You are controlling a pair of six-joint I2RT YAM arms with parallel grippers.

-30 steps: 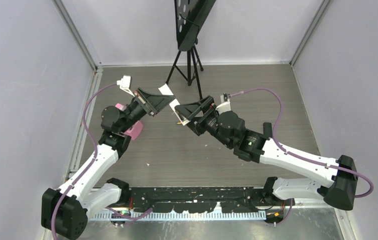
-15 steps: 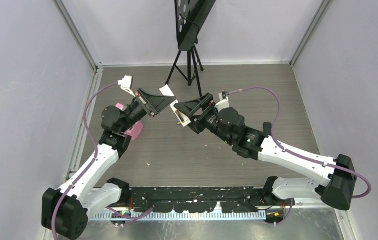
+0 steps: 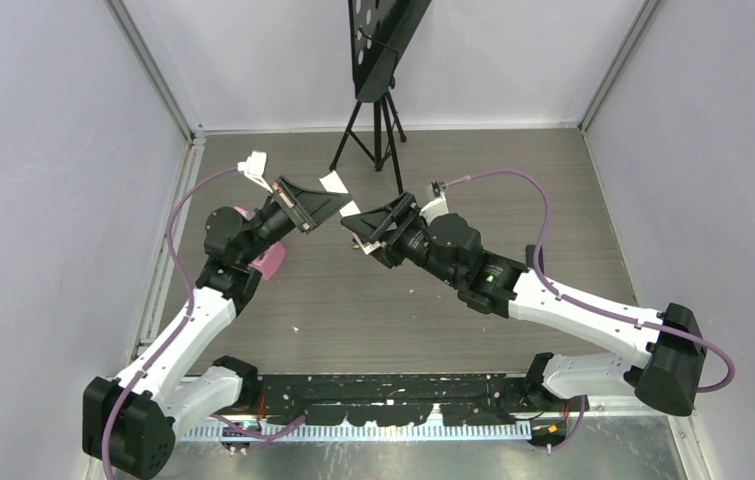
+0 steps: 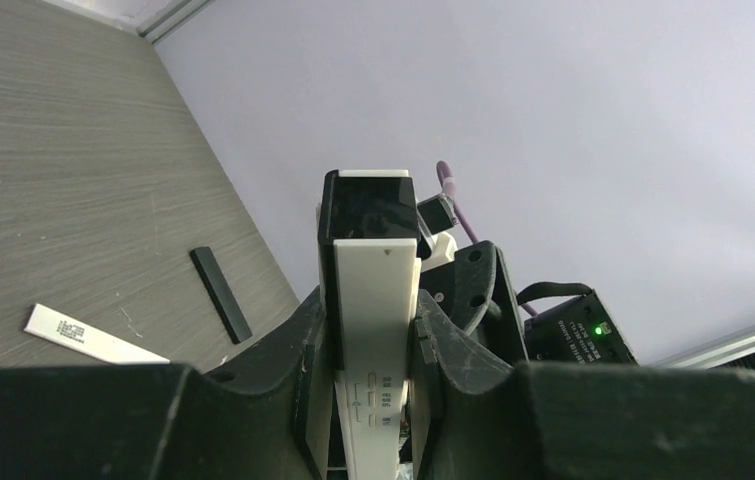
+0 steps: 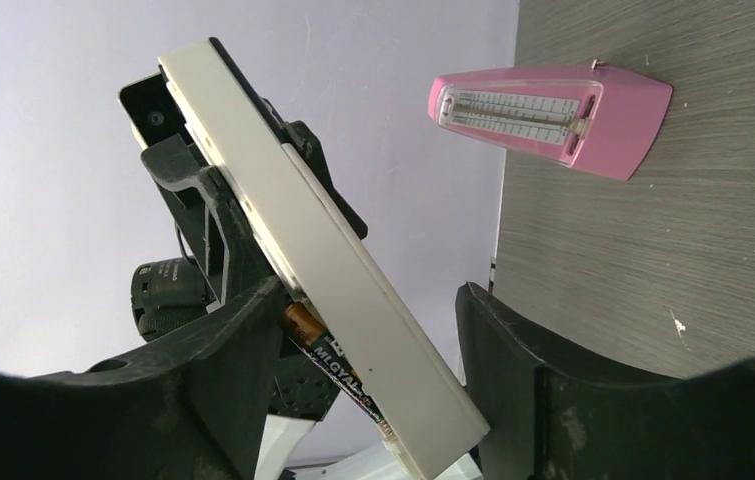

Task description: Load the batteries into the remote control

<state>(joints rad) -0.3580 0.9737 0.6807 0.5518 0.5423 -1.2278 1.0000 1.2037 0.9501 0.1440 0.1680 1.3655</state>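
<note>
**Item 1.** White, slab-shaped plastic remote control with a black end (image 4: 373,270). Clamped across its width in the left claw (image 4: 371,325), black end pointing away from the wrist. Held in the air above the surface, tilted.

**Item 2.** Dark cylindrical battery with a copper-coloured end and white lettering (image 5: 331,358). Lies along one broad face of the remote control near its lower end, touching it, just beside one finger of the right claw.

**Item 3.** Right claw (image 5: 363,300). Jaws wide, straddling the remote control. A gap shows between the remote control and the far finger (image 5: 513,380). Cannot tell whether the near finger presses on the battery.

**Item 4.** Grey wood-grain surface (image 5: 653,250).

**Item 5.** Pink wedge-shaped plastic case with a pale scale window (image 5: 553,110). Standing upright on the surface, near the left arm.

**Item 6.** Slim black flat strip (image 4: 221,295) and white printed flat strip (image 4: 93,338). Both lie on the surface, near each other but apart.
</note>
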